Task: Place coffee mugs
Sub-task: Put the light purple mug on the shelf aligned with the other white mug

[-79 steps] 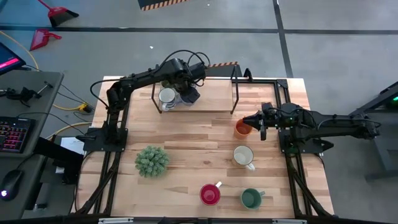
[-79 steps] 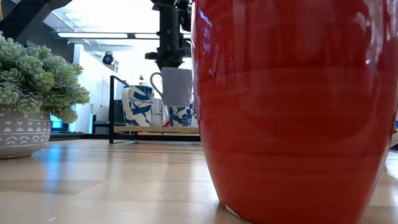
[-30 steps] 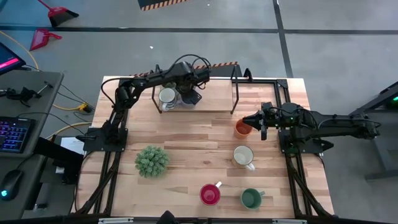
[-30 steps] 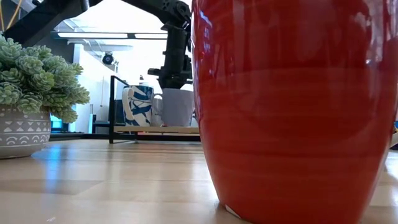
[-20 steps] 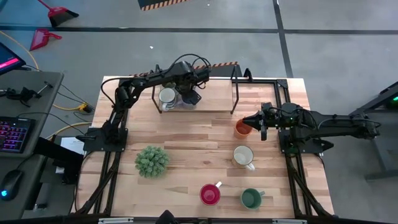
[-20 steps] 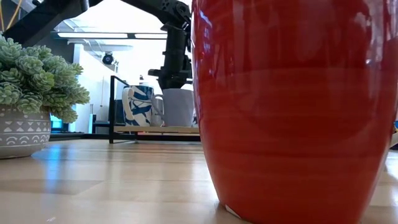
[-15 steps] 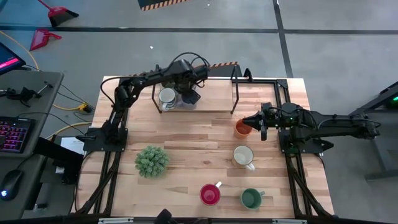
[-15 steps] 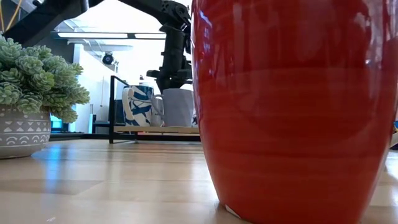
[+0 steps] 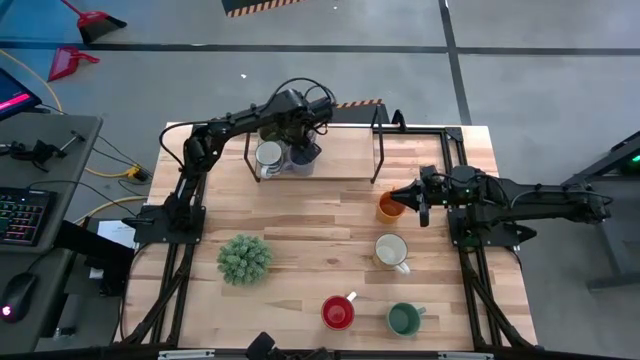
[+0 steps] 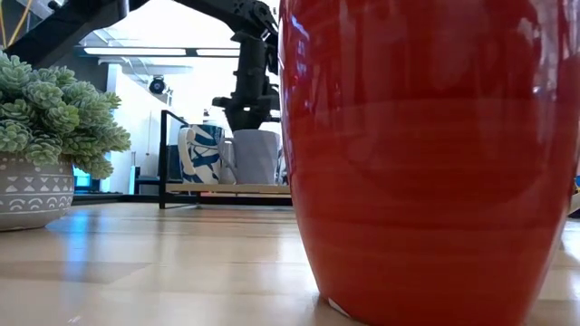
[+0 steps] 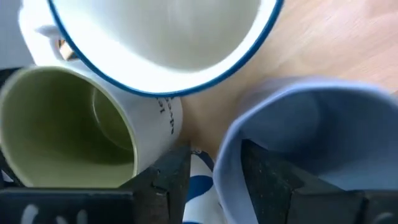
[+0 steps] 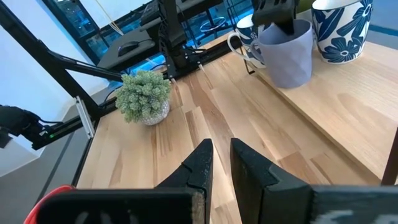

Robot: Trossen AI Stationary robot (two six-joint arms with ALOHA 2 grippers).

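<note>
A pale blue mug (image 11: 311,124) stands upright on the low wooden shelf (image 9: 335,165) at the table's far side, beside a white mug (image 9: 268,155) and a blue-flowered mug (image 10: 201,154). My left gripper (image 11: 214,163) is open above it, one finger on each side of the mug's wall. An orange mug (image 9: 388,207), a cream mug (image 9: 390,250), a red mug (image 9: 337,312) and a green mug (image 9: 403,319) stand on the table. My right gripper (image 12: 221,146) hovers beside the orange mug at the right, fingers nearly together with nothing between them. My left gripper comes down from above astride the pale blue mug's rim (image 11: 227,155), one finger (image 11: 267,177) inside and one (image 11: 171,177) outside. A gap shows between the outer finger and the wall. Whether the inner finger touches the wall, I cannot tell. The mug's base is on the shelf.
A potted green plant (image 9: 244,258) stands at the table's left. The shelf's black metal frame (image 9: 378,155) rises around its ends. Bare wood lies in the table's middle and between the plant and the red mug.
The pale blue mug, which hung above the shelf earlier, now stands on it next to the flowered mug. My left gripper has stayed over the mug and has opened, letting go of its wall. The mug has not moved since.
</note>
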